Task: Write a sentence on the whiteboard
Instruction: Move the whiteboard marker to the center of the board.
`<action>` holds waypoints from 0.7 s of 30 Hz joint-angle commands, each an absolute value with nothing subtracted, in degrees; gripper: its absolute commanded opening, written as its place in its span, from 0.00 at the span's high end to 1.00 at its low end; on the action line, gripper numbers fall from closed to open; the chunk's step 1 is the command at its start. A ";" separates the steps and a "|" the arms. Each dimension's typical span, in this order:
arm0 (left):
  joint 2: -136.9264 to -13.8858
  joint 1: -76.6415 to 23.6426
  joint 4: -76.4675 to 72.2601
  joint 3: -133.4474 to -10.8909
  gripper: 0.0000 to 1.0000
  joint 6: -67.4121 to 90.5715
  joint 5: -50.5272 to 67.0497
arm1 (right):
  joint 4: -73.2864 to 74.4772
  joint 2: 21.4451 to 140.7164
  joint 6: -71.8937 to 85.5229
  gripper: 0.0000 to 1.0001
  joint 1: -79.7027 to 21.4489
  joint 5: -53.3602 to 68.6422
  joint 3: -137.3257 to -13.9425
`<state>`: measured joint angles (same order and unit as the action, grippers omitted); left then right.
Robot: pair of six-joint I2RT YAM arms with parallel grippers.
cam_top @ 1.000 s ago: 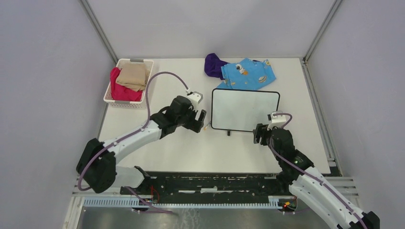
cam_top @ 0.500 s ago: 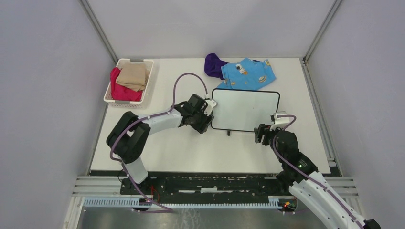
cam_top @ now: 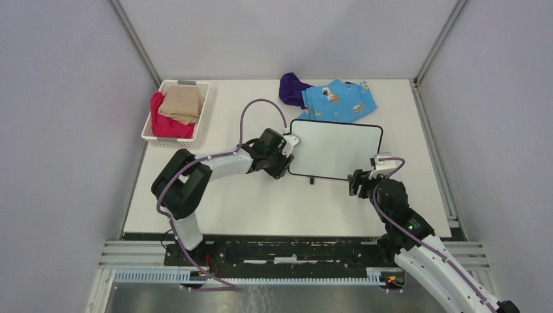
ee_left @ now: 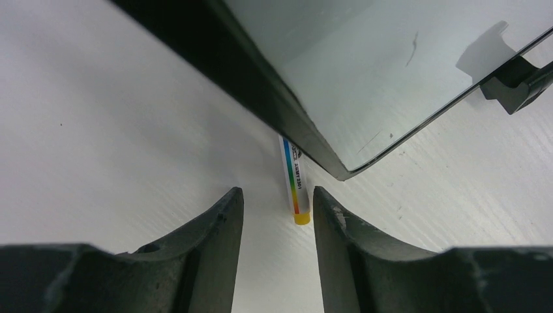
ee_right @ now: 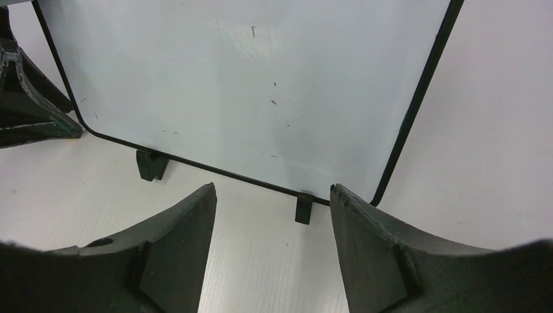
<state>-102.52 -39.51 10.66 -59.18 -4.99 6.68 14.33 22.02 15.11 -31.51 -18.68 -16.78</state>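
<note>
The whiteboard (cam_top: pixel 336 150) lies flat mid-table, black-framed, with two small black feet on its near edge. Its surface is blank apart from a few tiny marks; no orange sentence shows. A white marker with a rainbow stripe and a yellow end (ee_left: pixel 293 186) lies on the table, its far end tucked under the board's near-left corner (ee_left: pixel 339 166). My left gripper (cam_top: pixel 282 166) is open, and in the left wrist view (ee_left: pixel 277 195) its jaws stand either side of the marker's yellow end without touching it. My right gripper (cam_top: pixel 355 184) is open and empty, just short of the board's near-right foot (ee_right: pixel 303 207).
A white basket (cam_top: pixel 151 134) with red and beige cloths stands at the far left. A purple cloth (cam_top: pixel 291 88) and a blue patterned cloth (cam_top: pixel 340 101) lie behind the board. The left gripper also shows in the right wrist view (ee_right: pixel 26 98), at the board's left edge.
My left arm has swung right and forward to the board's near-left corner, then settled over the marker. My right gripper has barely moved.
</note>
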 commanded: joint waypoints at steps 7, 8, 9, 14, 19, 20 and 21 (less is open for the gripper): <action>-103.47 -39.02 7.71 -57.87 0.59 -5.95 7.94 | 12.70 21.10 14.73 0.30 -31.42 -20.68 -18.69; -103.59 -39.02 7.80 -57.72 0.60 -5.79 8.10 | 12.58 21.09 14.77 0.30 -31.46 -20.72 -18.65; -103.88 -39.02 7.82 -57.60 0.60 -5.76 8.12 | 12.57 21.16 14.67 0.30 -31.48 -20.74 -18.64; -104.17 -39.07 8.52 -57.17 0.66 -5.15 8.09 | 12.74 20.90 14.69 0.30 -31.41 -20.83 -18.66; -101.66 -38.81 10.88 -55.50 0.76 -4.16 6.98 | 12.70 20.70 14.84 0.31 -31.47 -20.83 -18.59; -100.81 -38.66 11.48 -54.86 0.78 -3.76 6.75 | 12.44 20.82 14.86 0.30 -31.40 -20.70 -18.59; -99.94 -38.48 12.33 -54.19 0.81 -3.35 6.23 | 12.44 20.88 14.94 0.30 -31.47 -20.62 -18.49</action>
<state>-102.19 -39.22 8.12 -57.34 -4.89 6.66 14.33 21.41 15.11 -31.51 -19.57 -16.78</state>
